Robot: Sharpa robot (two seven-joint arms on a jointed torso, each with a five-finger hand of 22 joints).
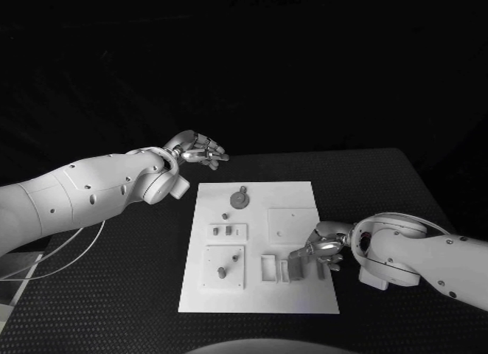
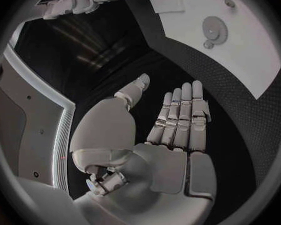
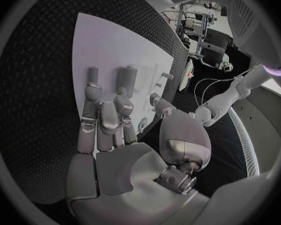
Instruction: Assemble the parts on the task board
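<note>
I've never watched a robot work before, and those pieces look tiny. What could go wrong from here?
1. The right robot hand sits low over the small parts near the task board's right edge; its broad fingers could knock one off onto the table.
2. Those fingers hide the parts beneath them, so a grasp could miss.
3. The left robot hand hangs open beyond the board, so nothing steadies it if pushed.

The right hand (image 1: 321,249) is covering part of the task board (image 1: 287,193) near its right edge, hiding whatever lies beneath its fingers. The small grey parts (image 1: 228,231) are appearing large enough to identify by shape. In the left wrist view, the board (image 2: 253,50) is running off the circle's rim, its far side cut away.
</note>
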